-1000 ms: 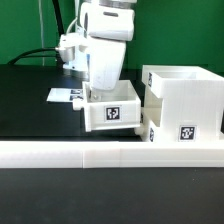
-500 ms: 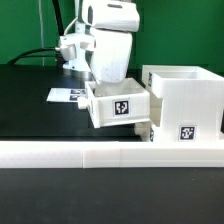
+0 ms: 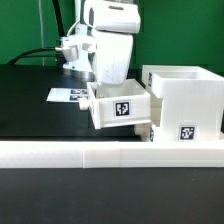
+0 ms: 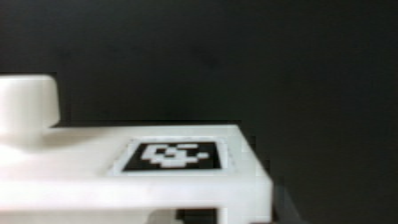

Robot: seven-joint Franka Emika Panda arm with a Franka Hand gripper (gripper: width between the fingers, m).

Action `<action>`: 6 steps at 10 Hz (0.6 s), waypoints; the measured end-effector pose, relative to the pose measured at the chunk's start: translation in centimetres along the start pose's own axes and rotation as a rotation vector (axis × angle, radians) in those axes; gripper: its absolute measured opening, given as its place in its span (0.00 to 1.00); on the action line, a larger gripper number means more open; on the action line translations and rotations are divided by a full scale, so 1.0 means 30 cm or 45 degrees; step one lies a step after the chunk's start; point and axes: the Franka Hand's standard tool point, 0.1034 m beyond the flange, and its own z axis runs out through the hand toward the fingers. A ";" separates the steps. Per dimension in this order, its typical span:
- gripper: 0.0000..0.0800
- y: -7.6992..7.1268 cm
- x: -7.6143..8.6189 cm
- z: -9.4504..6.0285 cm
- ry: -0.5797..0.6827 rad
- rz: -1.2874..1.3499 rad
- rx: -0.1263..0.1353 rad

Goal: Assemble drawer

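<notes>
The small open-topped white drawer box (image 3: 119, 109) with its square marker facing the camera hangs tilted just above the black table. My gripper (image 3: 107, 90) comes down from the white hand above and is shut on the box's top edge; the fingertips are hidden behind the box. The box's right end touches or nearly touches the larger white casing (image 3: 186, 98), which stands at the exterior view's right with a marker on its front. In the wrist view the box (image 4: 107, 180) fills the lower part with its marker (image 4: 176, 157) in sight; my fingers do not show clearly.
The long low white border wall (image 3: 100, 154) runs across the front. The marker board (image 3: 66, 95) lies flat on the black table behind the box, at the exterior view's left. Black cables and a green backdrop lie behind.
Since one second ago the gripper has carried the box to the exterior view's right, tilting it against the casing. In the last half second it has barely moved.
</notes>
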 end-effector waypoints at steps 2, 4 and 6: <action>0.06 0.007 -0.002 -0.002 0.002 -0.015 -0.014; 0.06 0.009 0.003 0.002 0.012 -0.013 -0.043; 0.06 0.010 0.009 0.002 0.010 -0.011 -0.032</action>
